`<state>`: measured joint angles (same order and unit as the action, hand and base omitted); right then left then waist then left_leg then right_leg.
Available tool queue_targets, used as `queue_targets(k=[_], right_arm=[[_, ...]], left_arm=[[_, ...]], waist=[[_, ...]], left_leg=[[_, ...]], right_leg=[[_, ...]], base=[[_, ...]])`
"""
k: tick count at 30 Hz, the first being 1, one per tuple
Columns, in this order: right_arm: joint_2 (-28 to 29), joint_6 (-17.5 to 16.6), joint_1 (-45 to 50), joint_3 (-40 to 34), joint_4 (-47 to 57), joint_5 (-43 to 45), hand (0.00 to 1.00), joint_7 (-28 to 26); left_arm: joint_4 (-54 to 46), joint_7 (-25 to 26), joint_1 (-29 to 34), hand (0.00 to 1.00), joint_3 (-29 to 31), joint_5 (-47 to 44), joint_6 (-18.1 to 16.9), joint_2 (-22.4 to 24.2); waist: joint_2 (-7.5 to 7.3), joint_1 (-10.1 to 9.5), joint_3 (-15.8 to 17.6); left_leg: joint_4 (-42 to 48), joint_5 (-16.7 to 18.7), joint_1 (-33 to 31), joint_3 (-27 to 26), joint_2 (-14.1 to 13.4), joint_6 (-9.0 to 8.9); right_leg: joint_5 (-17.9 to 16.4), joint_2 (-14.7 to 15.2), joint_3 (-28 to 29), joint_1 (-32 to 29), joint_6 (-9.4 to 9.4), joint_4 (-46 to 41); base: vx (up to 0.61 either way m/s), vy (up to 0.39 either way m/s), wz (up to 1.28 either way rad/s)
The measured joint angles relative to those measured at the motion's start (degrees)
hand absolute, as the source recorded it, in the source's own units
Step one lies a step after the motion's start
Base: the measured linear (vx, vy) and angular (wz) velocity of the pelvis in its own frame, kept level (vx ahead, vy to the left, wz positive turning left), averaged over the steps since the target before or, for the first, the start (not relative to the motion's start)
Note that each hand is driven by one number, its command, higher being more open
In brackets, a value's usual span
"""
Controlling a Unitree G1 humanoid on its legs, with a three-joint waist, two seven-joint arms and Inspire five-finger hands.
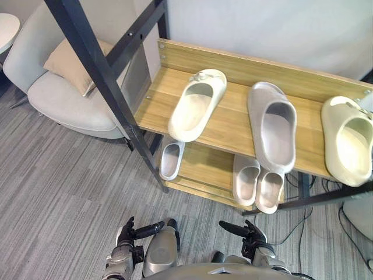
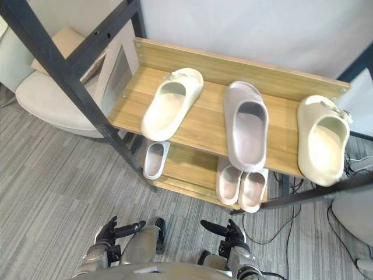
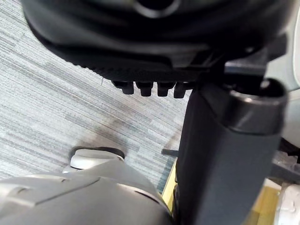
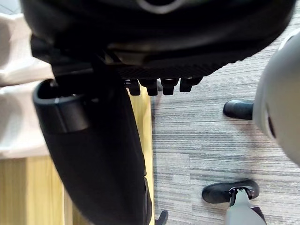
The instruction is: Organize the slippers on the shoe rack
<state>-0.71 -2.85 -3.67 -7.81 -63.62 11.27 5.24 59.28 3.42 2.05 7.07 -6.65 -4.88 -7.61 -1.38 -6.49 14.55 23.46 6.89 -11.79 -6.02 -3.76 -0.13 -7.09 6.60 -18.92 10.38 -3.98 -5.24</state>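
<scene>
Floor: grey carpet (image 1: 58,175) under shoe rack (image 1: 262,67).
Top shelf (image 1: 233,125): left cream slipper (image 1: 197,105) skewed near left end; grey slipper (image 1: 272,125) and right cream slipper (image 1: 348,140) overhanging front edge.
Hands: left hand (image 1: 127,233), right hand (image 1: 252,233) low, empty, fingers relaxed.
Advice: likely best pushing overhanging heels back squarely.

3 pale slippers (image 1: 197,105) atop shoe rack (image 1: 231,125), 3 smaller slippers (image 1: 172,158) below.

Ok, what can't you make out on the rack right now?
- Lower shelf: the single small slipper and the small pair are partly hidden beneath the top shelf in both eye views. The back of the lower shelf is hidden too.
- Wrist views: the left hand and right hand block most of the scene.
</scene>
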Motion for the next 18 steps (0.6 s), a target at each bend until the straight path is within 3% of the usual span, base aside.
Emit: queue_targets(k=[5, 6, 7, 8, 9, 10, 13, 18], right_arm=[[0.06, -0.42, -0.26, 0.01, 0.36, 0.00, 1.00, -0.10], [-0.07, -0.38, 0.02, 0.08, -0.01, 0.00, 1.00, 0.02], [-0.46, -0.26, 0.01, 0.24, -0.21, -0.09, 1.00, 0.04], [-0.85, -0.01, 0.80, 0.48, -0.22, -0.40, 1.00, 0.04], [-0.92, 0.21, 1.35, 0.25, 0.13, -0.32, 1.00, 0.05], [-1.20, 0.00, 2.42, 0.33, 0.19, -0.45, 1.00, 0.03], [-1.08, 0.08, 3.41, 0.32, -0.40, -0.48, 1.00, 0.05], [-1.40, 0.13, 3.38, 0.34, -1.33, -0.47, 1.00, 0.01]], left_arm=[[0.40, 0.00, -0.06, 1.00, -0.21, 0.05, -0.01, -0.47], [1.40, -0.18, 0.01, 1.00, -0.02, 0.00, 0.21, -0.67], [1.74, -0.17, 0.14, 1.00, 0.10, -0.07, 0.39, -0.61], [1.89, -0.04, 0.94, 1.00, -0.23, -0.02, 0.49, -0.63], [1.91, -0.03, 1.33, 1.00, -0.91, 0.00, 0.43, -0.61], [1.92, -0.03, 1.74, 1.00, -2.10, 0.27, 0.41, -1.38], [2.25, -0.09, 1.63, 1.00, -2.20, 0.44, 0.45, -2.18], [2.92, -0.07, 2.02, 1.00, -2.19, 0.54, 0.57, -1.65]], waist=[[0.08, -0.06, -0.05], [-0.31, -0.15, 0.08], [-0.19, -0.10, 0.22], [0.03, 0.30, 0.01], [-0.30, 0.94, -0.45], [-0.89, 1.70, -1.73], [-2.47, 1.47, -2.91], [-1.86, 1.61, -2.74]], left_leg=[[-0.59, 0.92, 1.21, 0.34, -0.21, -0.38], [-2.22, 2.57, 3.18, 0.21, 0.62, 0.16], [-2.99, 2.83, 4.12, -0.35, 0.60, 0.09], [-7.22, 0.80, 7.62, -1.62, 0.85, 0.01], [-8.81, -0.21, 8.54, -1.74, 1.37, 0.26], [-10.83, -1.04, 8.87, -1.80, 2.30, 0.23], [-13.10, -2.42, 8.39, -2.10, 3.60, 0.42], [-20.10, -6.71, 11.62, -1.95, 4.73, 0.55]], right_leg=[[0.35, -0.09, 0.75, 0.65, -0.64, 0.44], [-1.14, 0.95, 1.84, 0.22, -3.26, -2.01], [-2.24, 1.69, 2.75, -0.99, -3.84, -5.39], [-2.65, 3.33, 3.60, -4.02, -3.55, -12.63], [-2.70, 3.73, 3.16, -4.87, -3.47, -13.92], [-2.58, 4.30, 2.86, -5.13, -3.26, -13.38], [-1.54, 4.31, 1.98, -3.43, -2.17, -6.19], [0.19, 3.81, 1.62, -1.11, -1.46, -1.14]], base=[[0.00, -0.009, -0.12], [-0.04, 0.044, -0.46], [-0.07, 0.070, -0.68], [-0.07, 0.044, -0.44], [-0.08, 0.067, -0.23], [-0.03, 0.067, 0.00], [0.00, 0.014, -0.07], [0.00, -0.022, 0.01]])
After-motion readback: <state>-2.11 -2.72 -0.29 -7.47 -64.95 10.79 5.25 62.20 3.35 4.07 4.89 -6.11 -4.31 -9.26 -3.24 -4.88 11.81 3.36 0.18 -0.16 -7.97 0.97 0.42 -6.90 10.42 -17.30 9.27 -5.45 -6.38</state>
